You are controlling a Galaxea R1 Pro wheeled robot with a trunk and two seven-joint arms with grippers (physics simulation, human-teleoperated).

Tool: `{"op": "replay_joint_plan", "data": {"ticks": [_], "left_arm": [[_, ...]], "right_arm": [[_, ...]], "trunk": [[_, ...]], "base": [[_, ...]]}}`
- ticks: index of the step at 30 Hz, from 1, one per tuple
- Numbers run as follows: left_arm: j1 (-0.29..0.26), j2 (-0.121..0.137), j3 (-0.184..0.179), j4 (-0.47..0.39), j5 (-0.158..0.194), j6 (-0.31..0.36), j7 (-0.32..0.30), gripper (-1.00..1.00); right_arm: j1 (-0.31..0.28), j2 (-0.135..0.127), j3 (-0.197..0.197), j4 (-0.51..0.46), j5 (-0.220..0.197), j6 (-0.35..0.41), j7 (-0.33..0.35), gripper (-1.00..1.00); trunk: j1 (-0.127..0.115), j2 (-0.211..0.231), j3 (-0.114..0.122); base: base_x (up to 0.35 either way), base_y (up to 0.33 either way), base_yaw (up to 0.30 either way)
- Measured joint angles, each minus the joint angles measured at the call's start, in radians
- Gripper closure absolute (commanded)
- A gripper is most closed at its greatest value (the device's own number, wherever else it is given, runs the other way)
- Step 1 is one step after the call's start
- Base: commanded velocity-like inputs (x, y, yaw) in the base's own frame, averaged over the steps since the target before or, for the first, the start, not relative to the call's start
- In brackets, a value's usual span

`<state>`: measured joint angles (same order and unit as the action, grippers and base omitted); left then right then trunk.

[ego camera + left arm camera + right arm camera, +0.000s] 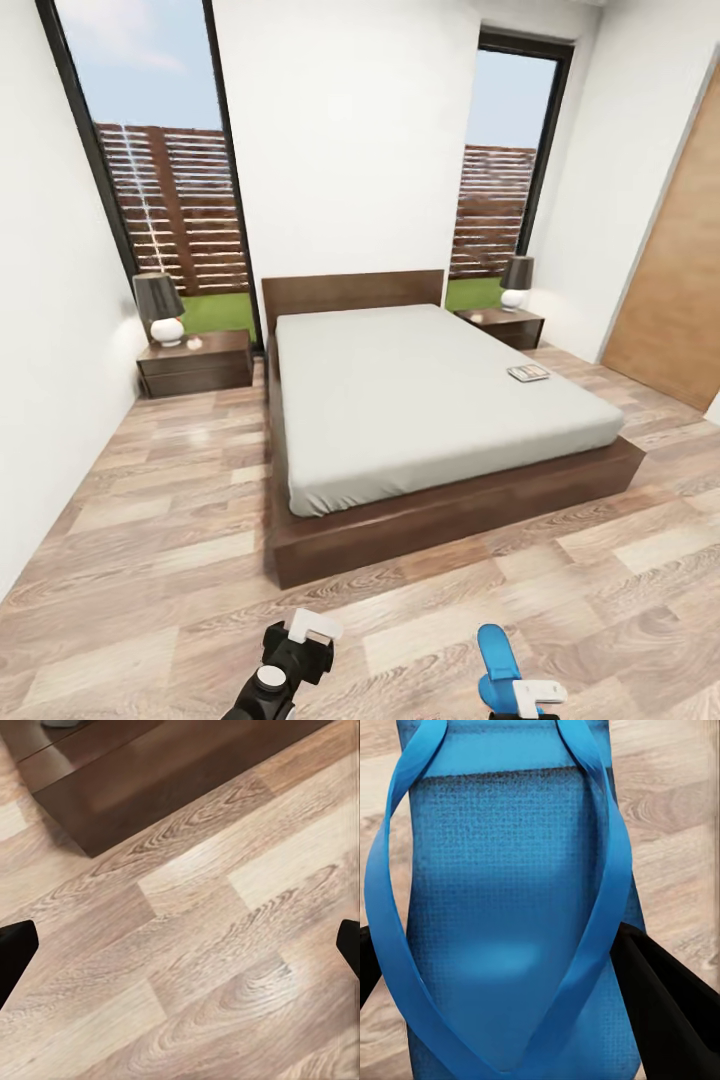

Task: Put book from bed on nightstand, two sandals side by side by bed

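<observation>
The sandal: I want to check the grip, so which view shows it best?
The right wrist view: the sandal appears close up, straps and textured sole clear, between the right pincer fingers. The head view shows its blue tip above that pincer; the left wrist view shows floor.

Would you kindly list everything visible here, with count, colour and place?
bed: 1, pale grey mattress on dark brown frame, centre of room
book: 1, pale-looking from here, on the mattress near its right edge
nightstands: 2, dark brown, either side of the headboard
lamps: 2, dark shade on white base, one per nightstand
windows: 2, dark-framed, far wall
door: 1, light brown, right wall
sandal: 1, bright blue, held above the floor
left gripper: black and white, open, over the floor
right gripper: shut on the sandal
</observation>
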<state>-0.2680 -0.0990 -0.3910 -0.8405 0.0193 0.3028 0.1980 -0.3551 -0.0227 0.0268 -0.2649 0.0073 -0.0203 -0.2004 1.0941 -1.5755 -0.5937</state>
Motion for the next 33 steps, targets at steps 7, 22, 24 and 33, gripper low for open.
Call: {"op": "replay_joint_plan", "data": {"ticks": [7, 22, 24, 33], "left_arm": [[0.000, 0.000, 0.000, 0.000, 0.000, 0.000, 0.000, -1.00], [0.000, 0.000, 0.000, 0.000, 0.000, 0.000, 0.000, -1.00], [0.000, 0.000, 0.000, 0.000, 0.000, 0.000, 0.000, -1.00], [0.000, 0.000, 0.000, 0.000, 0.000, 0.000, 0.000, -1.00]], "right_arm": [[0.000, 0.000, 0.000, 0.000, 0.000, 0.000, 0.000, 1.00], [0.000, -0.001, -0.001, 0.000, 0.000, 0.000, 0.000, 1.00], [0.000, -0.001, 0.000, 0.000, 0.000, 0.000, 0.000, 1.00], [0.000, -0.002, -0.001, 0.000, 0.000, 0.000, 0.000, 1.00]], "trunk": [[0.000, 0.000, 0.000], [0.000, 0.000, 0.000], [0.000, 0.000, 0.000], [0.000, 0.000, 0.000]], "base": [[0.001, 0.002, -0.294], [0.000, 0.005, -0.294], [0.010, 0.077, -0.294], [0.083, 0.136, -0.294]]}}
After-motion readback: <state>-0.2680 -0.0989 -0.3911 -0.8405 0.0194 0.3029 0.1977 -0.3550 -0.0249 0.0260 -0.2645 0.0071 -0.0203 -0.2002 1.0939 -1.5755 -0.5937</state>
